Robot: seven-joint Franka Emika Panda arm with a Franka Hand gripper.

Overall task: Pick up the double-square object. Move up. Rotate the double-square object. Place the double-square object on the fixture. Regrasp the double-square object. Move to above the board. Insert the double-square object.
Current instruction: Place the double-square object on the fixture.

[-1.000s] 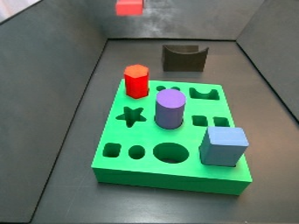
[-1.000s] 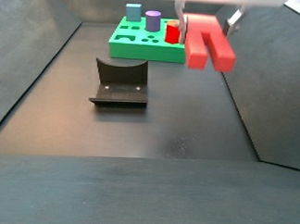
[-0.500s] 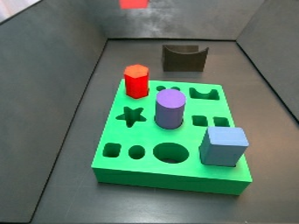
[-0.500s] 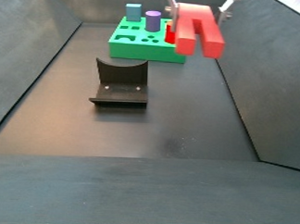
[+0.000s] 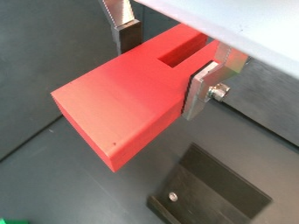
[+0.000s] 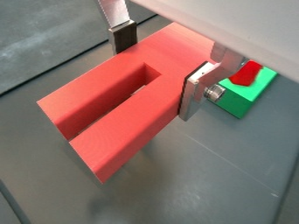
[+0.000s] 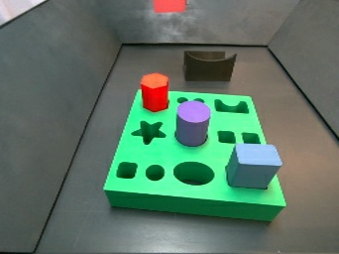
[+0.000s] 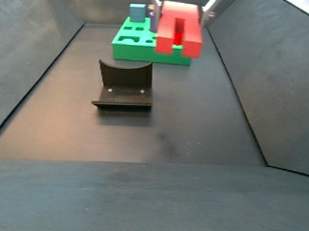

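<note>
In a side view, the small dark notched fixture is seen at centre left on the floor. At upper centre the long red notched double-square object is clamped in the gripper, held in the air. With misalignment, the notch could be missed.

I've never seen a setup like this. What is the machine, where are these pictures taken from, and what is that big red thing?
It is one robot arm ending in a two-fingered claw. Two cameras ride on its wrist, looking down past the fingers; two more stand beside the table. The claw holds the double-square object, a long red notched block, up in the air. Below lie the fixture, a dark bracket, and the board, a green slab with shaped holes carrying a red hexagonal prism, a purple cylinder and a blue cube.
</note>
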